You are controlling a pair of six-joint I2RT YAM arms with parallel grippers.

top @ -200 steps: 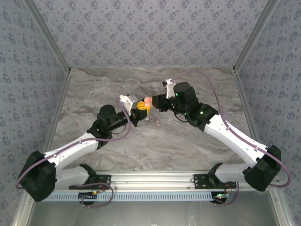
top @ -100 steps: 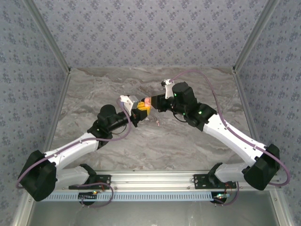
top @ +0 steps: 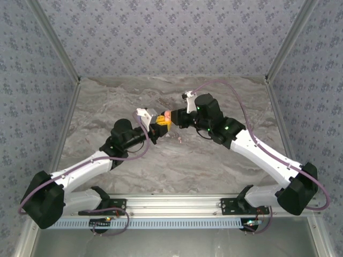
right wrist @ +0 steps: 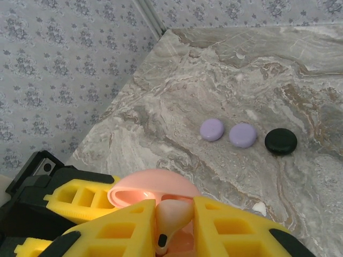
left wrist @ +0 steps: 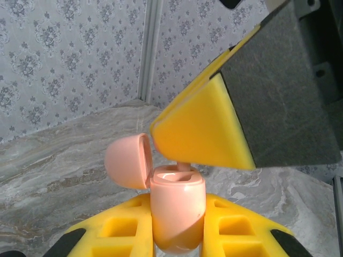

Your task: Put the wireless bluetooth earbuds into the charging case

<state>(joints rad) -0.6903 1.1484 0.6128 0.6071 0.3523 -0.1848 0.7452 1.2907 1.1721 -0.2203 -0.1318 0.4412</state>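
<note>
Left jaws clenched on the pink case [left wrist: 177, 214], lid [left wrist: 127, 160] open, lifted over the middle of the tabletop [top: 107, 96]. Right jaws pinch a pink earbud [right wrist: 170, 222] at the case mouth, stem down. Line the stem up with its socket, lower slowly, release only once seated.

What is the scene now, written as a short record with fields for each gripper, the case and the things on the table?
left gripper: shut on the pink charging case, held upright
lid: open, tilted back
right gripper: shut on a pale pink earbud, at the case's opening
earbud seated: cannot tell
table: two lilac discs and one black disc in a row
</note>
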